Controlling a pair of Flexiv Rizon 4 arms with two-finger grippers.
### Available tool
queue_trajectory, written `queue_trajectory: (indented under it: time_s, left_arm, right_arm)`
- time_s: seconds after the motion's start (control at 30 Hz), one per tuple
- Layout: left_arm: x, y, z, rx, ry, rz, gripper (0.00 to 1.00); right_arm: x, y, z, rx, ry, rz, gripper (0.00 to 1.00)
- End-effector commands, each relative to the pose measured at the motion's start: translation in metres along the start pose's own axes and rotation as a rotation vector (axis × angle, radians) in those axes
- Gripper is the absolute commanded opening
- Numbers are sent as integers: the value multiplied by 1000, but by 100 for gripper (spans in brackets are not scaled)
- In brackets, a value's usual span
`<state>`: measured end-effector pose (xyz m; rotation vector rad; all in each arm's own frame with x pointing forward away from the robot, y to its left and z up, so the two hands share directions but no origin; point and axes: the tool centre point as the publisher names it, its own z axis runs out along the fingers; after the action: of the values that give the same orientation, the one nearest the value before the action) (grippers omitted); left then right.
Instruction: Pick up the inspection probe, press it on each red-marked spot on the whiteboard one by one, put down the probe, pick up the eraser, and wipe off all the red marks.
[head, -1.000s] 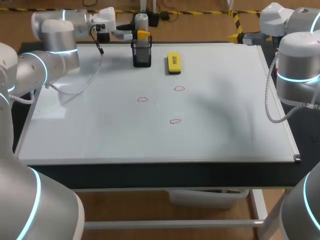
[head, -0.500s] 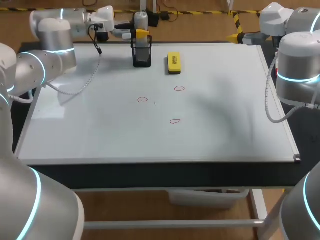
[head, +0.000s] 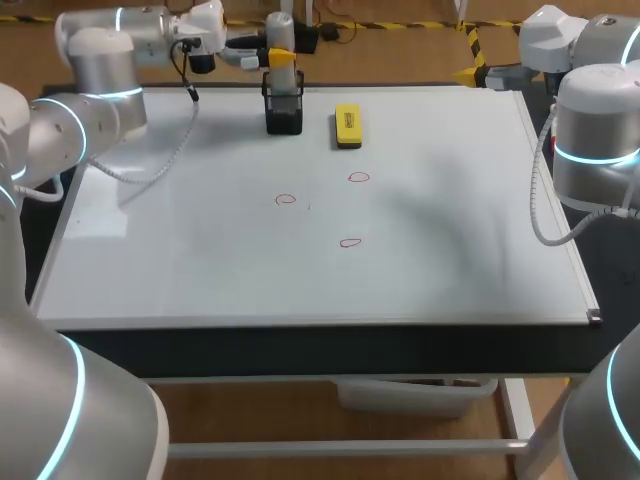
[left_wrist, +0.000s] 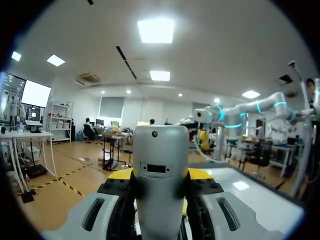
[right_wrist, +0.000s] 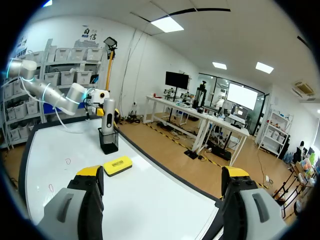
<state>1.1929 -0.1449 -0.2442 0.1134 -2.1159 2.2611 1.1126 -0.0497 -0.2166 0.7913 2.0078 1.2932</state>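
The grey inspection probe (head: 281, 32) stands upright at the whiteboard's far edge, its lower end at the mouth of the black holder (head: 284, 112). My left gripper (head: 282, 58) is shut on it; in the left wrist view the probe (left_wrist: 161, 165) fills the gap between the yellow-tipped fingers (left_wrist: 119, 175). The yellow eraser (head: 347, 126) lies just right of the holder. Three red marks (head: 287, 199), (head: 358, 178), (head: 350, 242) are drawn mid-board. My right gripper (right_wrist: 162, 175) is open and empty, held high off the board's right side, looking toward the eraser (right_wrist: 117, 164) and the holder (right_wrist: 108, 141).
The whiteboard (head: 450, 230) covers most of the tabletop, with a thin frame along its edges. My right arm (head: 592, 130) stands at the right edge, beyond the frame. My left arm (head: 95, 95) stretches along the far left corner.
My left gripper has risen a little with the probe, drawing it up out of the holder. The right arm has not moved.
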Motion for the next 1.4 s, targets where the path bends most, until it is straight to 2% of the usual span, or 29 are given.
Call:
queue_trajectory:
  time_s: [0.03, 0.67, 1.0, 1.4]
  left_arm:
    - [-2, -10, 0, 1, 237, 4, 0]
    - [5, -57, -2, -16, 199, 56, 0]
    - [16, -66, -22, -30, 160, 62, 0]
    - [29, -68, -61, -13, 58, 84, 0]
  right_arm:
    - [-1, 0, 0, 3, 1, 0, 100]
    - [-1, 0, 0, 3, 1, 0, 100]
    - [-1, 0, 0, 3, 1, 0, 100]
    - [-1, 0, 0, 3, 1, 0, 100]
